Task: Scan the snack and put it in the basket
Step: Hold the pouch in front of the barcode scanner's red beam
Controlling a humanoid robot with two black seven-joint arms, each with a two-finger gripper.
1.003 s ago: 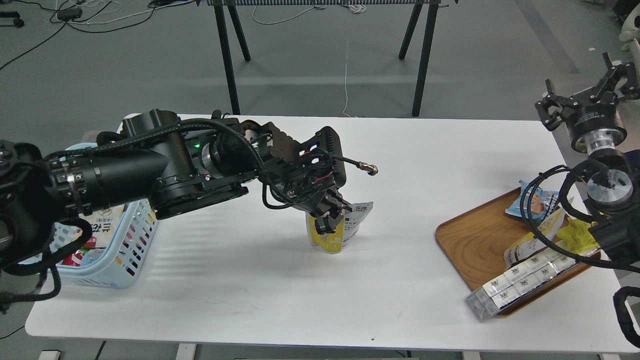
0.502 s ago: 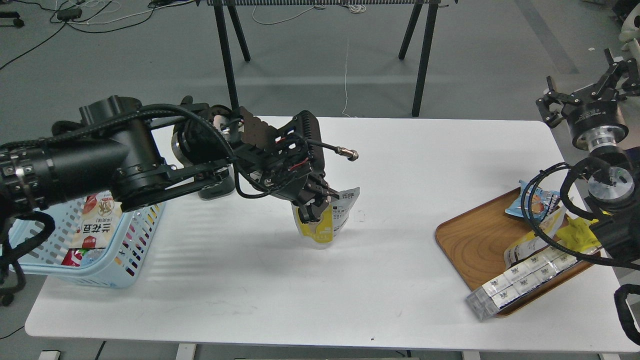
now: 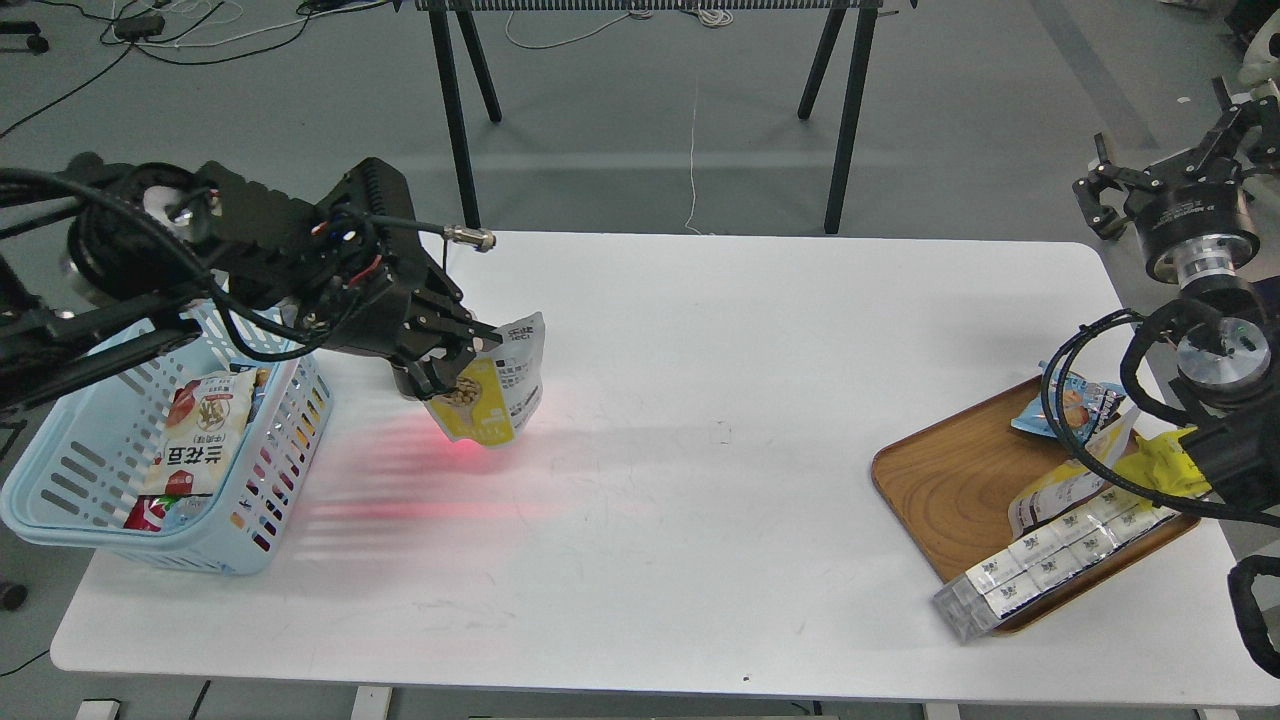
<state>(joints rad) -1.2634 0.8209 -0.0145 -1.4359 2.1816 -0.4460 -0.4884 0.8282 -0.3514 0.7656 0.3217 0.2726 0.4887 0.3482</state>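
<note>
My left gripper (image 3: 452,362) is shut on the snack (image 3: 492,396), a small pouch with a yellow nut-picture front and a white text-covered side. It holds the pouch tilted above the table, just right of the basket (image 3: 70,515), a light blue slotted basket at the table's left end with a few packets inside. Red light falls on the table under the pouch. My right gripper (image 3: 1170,185) is raised at the far right, off the table, its fingers spread and empty.
A brown wooden tray (image 3: 950,480) at the right holds a blue packet (image 3: 1075,400), a yellow pack (image 3: 1160,465) and a long box (image 3: 1040,560) that overhangs its front edge. Black stand legs (image 3: 455,110) rise behind the table.
My left arm has carried the pouch from the table's middle up and to the left, close to the basket. Red light now shows on the table under it. The right arm has barely moved.
</note>
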